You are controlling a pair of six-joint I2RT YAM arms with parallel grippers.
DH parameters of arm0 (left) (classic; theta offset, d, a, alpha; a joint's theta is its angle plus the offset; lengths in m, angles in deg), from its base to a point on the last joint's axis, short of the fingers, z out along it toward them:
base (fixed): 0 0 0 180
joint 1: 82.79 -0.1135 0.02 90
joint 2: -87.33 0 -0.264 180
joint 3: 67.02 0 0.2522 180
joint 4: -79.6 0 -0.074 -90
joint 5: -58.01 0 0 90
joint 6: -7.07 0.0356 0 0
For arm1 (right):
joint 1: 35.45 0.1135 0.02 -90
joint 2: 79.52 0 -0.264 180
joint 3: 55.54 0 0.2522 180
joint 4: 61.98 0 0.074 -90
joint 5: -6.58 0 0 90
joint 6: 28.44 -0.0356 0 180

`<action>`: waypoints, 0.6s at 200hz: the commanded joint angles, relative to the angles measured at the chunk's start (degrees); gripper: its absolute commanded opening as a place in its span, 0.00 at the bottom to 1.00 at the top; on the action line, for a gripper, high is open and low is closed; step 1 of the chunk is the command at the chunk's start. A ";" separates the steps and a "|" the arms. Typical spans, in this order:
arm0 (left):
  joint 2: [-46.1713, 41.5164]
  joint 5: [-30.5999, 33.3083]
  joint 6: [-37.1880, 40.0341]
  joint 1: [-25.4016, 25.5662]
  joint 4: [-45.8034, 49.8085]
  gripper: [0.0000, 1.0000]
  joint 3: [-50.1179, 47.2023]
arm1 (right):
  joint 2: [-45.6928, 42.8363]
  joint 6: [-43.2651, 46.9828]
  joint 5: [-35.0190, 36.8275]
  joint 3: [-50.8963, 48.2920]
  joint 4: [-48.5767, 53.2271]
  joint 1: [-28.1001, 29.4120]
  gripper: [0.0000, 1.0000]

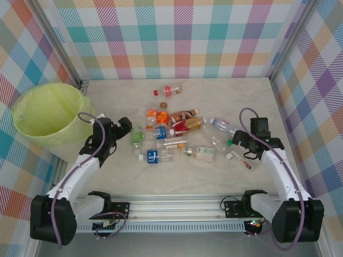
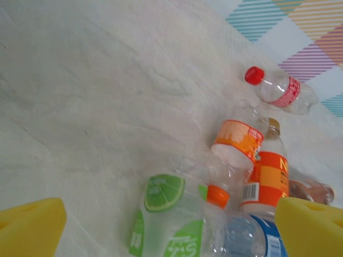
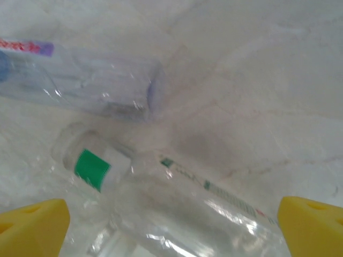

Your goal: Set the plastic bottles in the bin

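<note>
Bin: the bin point(image 1: 22, 101), lined with a lime-green bag, stands at the left edge of the tabletop point(image 1: 115, 93), just beside the left arm.
Plastic bottles: the plastic bottles point(image 1: 177, 134) lie in a loose heap mid-tabletop, between the two arms and well apart from the bin.
Outlier: a red-capped bottle point(image 1: 170, 90) lies on its side alone, beyond the heap (also in the left wrist view point(image 2: 278, 88)).
Left tool: the left tool point(image 1: 125, 128) has its jaws spread wide and grips nothing. It hovers at the heap's left end.
Under the left tool: a lime-label bottle point(image 2: 166, 219) lies between the yellow fingertips point(image 2: 29, 227). An orange-label bottle point(image 2: 238, 140) lies just past it.
Right tool: the right tool point(image 1: 239, 140) is spread wide too and holds nothing, at the heap's right end.
Under the right tool: a clear bottle with a green cap point(image 3: 187, 209) lies on its side between the fingertips point(image 3: 311, 225). Whether they touch it I cannot tell.
</note>
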 commanded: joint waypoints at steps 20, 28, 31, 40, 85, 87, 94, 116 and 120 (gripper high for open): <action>-0.98 -6.62 -4.77 0.13 2.21 1.00 -2.07 | 0.79 1.74 -3.03 0.38 4.45 0.22 1.00; -0.69 -7.57 -4.93 0.13 2.11 1.00 -1.86 | 2.44 3.21 -5.31 1.02 4.02 0.18 1.00; -0.47 -7.89 -4.97 0.13 2.11 1.00 -1.75 | 3.07 3.59 -5.98 1.40 3.93 0.22 1.00; 0.00 -8.53 -5.13 0.16 2.46 1.00 -1.32 | 5.56 4.06 -6.10 2.59 4.30 0.27 1.00; 1.99 -10.89 -5.47 0.13 2.01 1.00 -1.63 | 15.09 9.85 -4.95 6.46 3.28 0.50 1.00; 2.09 -11.02 -5.37 0.20 1.98 1.00 -1.51 | 15.36 10.24 -4.98 6.74 3.29 0.55 1.00; 2.75 -11.77 -5.17 0.13 2.21 1.00 -1.27 | 16.22 12.04 -5.21 7.46 3.24 0.59 1.00; 4.17 -13.32 -4.04 0.15 3.06 1.00 -0.45 | 18.61 17.50 -6.93 9.81 3.87 0.68 1.00; 4.29 -13.42 -3.78 0.17 3.11 1.00 -0.36 | 18.91 18.37 -7.25 10.17 4.05 0.74 1.00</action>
